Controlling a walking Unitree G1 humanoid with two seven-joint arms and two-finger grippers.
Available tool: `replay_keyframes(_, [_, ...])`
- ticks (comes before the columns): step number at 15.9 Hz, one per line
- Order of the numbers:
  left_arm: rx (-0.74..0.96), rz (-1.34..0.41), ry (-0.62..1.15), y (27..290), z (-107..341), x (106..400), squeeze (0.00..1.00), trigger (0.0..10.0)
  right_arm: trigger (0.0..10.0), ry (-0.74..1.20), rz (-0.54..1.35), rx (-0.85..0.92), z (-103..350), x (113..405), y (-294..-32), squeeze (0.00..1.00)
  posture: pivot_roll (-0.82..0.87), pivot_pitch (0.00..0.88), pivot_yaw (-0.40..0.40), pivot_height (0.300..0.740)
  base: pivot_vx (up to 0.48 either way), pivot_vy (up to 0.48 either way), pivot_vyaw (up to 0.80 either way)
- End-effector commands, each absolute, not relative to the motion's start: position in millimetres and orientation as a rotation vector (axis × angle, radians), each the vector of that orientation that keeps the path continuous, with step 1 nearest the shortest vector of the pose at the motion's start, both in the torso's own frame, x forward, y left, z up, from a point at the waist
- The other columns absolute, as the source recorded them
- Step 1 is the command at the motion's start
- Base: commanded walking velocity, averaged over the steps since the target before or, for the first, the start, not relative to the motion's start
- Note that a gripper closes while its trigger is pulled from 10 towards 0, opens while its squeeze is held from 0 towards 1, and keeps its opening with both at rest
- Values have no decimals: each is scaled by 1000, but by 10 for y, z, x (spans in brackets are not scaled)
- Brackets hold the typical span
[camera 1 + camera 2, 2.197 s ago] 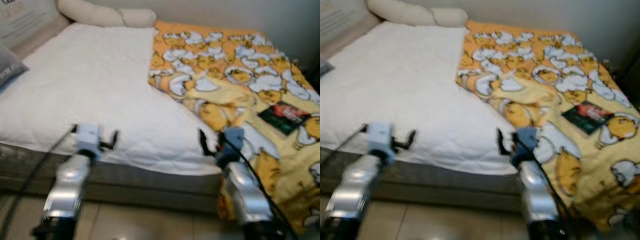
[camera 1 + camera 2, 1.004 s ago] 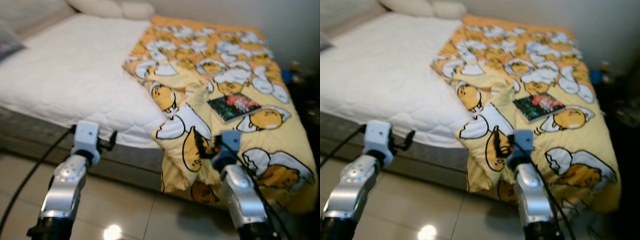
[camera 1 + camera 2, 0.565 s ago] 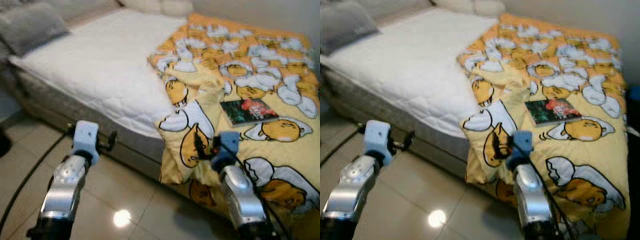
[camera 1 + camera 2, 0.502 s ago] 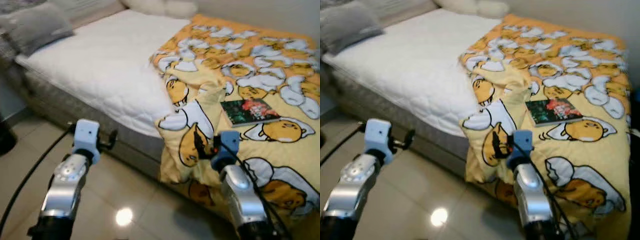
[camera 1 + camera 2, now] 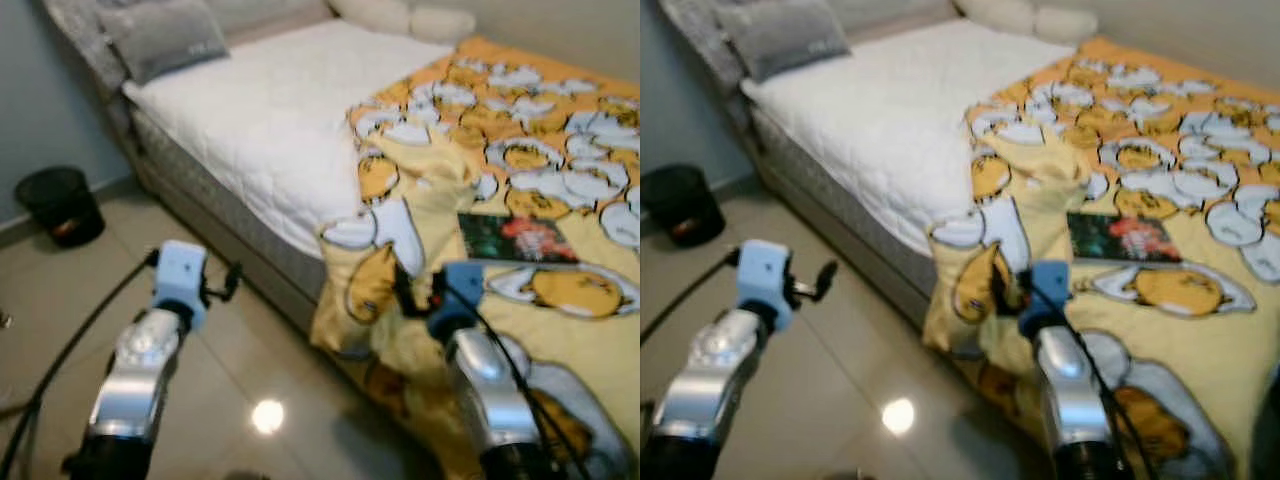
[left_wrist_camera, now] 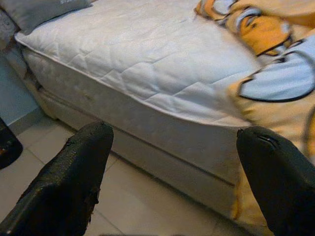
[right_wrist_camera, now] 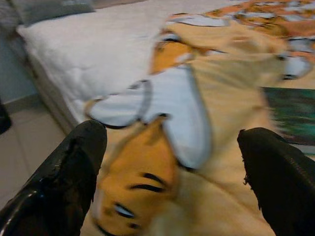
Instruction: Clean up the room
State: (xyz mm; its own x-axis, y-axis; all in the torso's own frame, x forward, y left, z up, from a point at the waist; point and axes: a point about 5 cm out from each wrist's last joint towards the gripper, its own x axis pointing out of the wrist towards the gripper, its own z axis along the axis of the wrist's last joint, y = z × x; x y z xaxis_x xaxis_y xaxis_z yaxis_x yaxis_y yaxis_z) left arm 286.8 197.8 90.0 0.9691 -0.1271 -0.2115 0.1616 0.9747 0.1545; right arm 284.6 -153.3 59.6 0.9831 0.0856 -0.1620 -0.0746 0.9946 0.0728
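A bed with a white quilted mattress point(image 5: 290, 110) stands ahead, its right half under a yellow cartoon-print blanket point(image 5: 540, 170) whose corner point(image 5: 370, 280) hangs down to the floor. A dark green book point(image 5: 512, 238) lies on the blanket. My left gripper point(image 5: 228, 283) is open above the tiled floor, short of the bed's side; in its wrist view the fingers point(image 6: 74, 182) frame the mattress edge point(image 6: 147, 123). My right gripper point(image 5: 408, 292) is open in front of the hanging blanket corner point(image 7: 162, 128), holding nothing.
A black waste bin point(image 5: 60, 205) stands on the floor at the left by a grey wall. A grey pillow point(image 5: 160, 35) and cream pillows point(image 5: 405, 18) lie at the bed's head. Glossy beige floor tiles point(image 5: 250, 400) stretch before the bed.
The camera has swung left and shifted right along the bed, bringing the waste bin and more floor into view. Both arms keep the same raised pose with open fingers.
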Motion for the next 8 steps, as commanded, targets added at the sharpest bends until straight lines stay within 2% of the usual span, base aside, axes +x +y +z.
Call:
replay_keyframes(1, [187,-150,187,1974,934,2890,1000,10000,10000,168,65,75,600,2860,-1545,1000,-3,0,-10,740,0,-334,0])
replay_keyframes(2, [176,-147,183,1968,936,2891,1000,10000,10000,176,65,73,590,2863,-1544,580,-3,0,-10,740,0,0,0])
replay_keyframes(3, [164,-142,190,1966,938,2897,1000,10000,10000,189,67,73,578,2869,-1540,0,-2,0,-9,740,0,0,0])
replay_keyframes(8, [159,-157,177,1966,962,2897,1000,10000,10000,189,51,73,589,2883,-1535,0,-1,0,-9,740,0,0,0])
